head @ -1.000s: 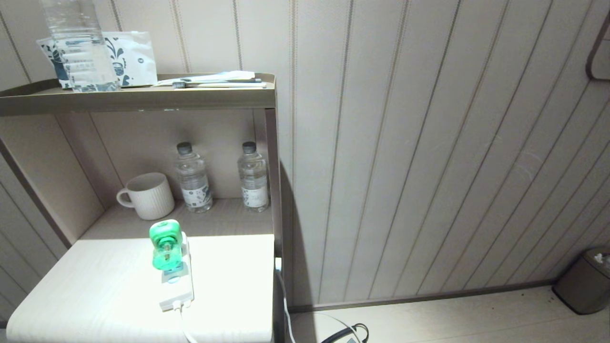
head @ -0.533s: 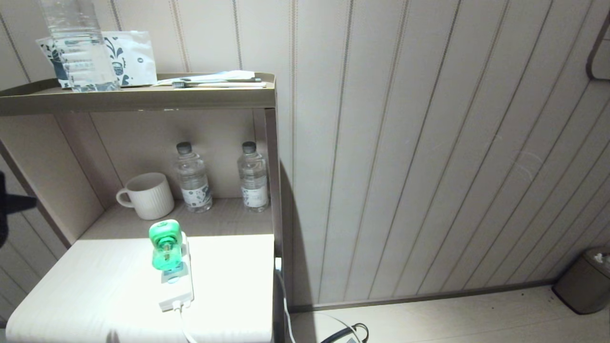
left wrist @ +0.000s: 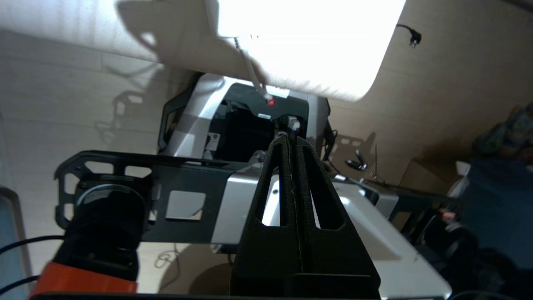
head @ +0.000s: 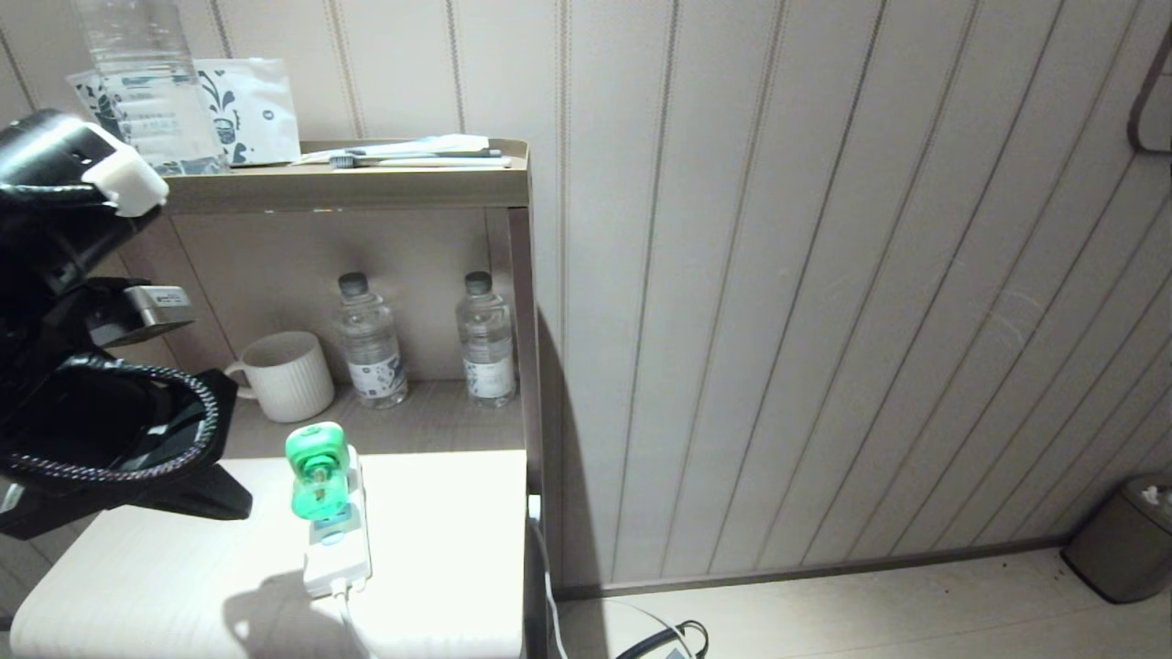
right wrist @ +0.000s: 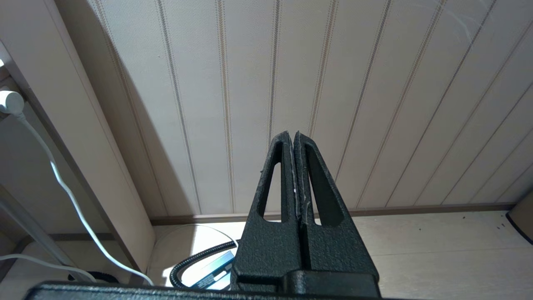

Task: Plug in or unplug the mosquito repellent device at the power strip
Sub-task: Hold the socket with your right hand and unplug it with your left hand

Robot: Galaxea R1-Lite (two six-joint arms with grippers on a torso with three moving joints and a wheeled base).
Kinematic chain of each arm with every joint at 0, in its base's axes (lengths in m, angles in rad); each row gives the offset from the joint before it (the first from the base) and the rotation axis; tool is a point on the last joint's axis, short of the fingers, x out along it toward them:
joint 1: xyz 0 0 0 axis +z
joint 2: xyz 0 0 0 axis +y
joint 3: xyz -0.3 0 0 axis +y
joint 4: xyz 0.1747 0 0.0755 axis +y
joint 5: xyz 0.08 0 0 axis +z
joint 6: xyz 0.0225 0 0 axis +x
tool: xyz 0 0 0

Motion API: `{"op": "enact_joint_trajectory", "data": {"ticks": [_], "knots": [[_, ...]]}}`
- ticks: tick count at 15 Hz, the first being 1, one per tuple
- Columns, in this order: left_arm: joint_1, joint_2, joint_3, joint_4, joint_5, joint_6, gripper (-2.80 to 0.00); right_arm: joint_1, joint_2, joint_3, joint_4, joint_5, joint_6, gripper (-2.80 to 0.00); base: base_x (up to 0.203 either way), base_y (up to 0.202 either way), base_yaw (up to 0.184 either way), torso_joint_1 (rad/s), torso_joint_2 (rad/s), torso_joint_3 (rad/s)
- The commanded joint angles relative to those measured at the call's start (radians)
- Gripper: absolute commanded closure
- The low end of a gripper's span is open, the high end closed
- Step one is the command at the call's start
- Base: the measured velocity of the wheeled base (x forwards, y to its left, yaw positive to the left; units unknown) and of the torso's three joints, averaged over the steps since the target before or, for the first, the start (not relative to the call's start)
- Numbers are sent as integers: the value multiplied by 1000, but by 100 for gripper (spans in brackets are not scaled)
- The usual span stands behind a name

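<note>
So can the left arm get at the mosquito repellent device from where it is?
Probably yes. The left gripper sits left of the mosquito repellent device, which stands in the power strip, with only bare tabletop between. Its fingers are shut and must open first.

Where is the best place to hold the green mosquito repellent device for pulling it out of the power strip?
Probably the mosquito repellent device at its wider upper body, from above, claw fingers on its two sides: it stands upright in the power strip, so a straight upward pull suits it.
</note>
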Motion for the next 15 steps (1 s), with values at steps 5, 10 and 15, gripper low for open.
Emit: {"op": "enact_joint_trajectory", "data": {"ticks": [5, 10, 15], "knots": [[37, 158, -52, -54, 177, -85, -280, 0, -1, 0, 0, 0, 0, 0, 0, 0, 0, 0, 0, 0], [46, 208, -64, -95, 246, -97, -280, 0, -1, 0, 0, 0, 0, 0, 0, 0, 0, 0, 0, 0], [57, 294, -72, -110, 217, -116, -280, 0, -1, 0, 0, 0, 0, 0, 0, 0, 0, 0, 0, 0]]}}
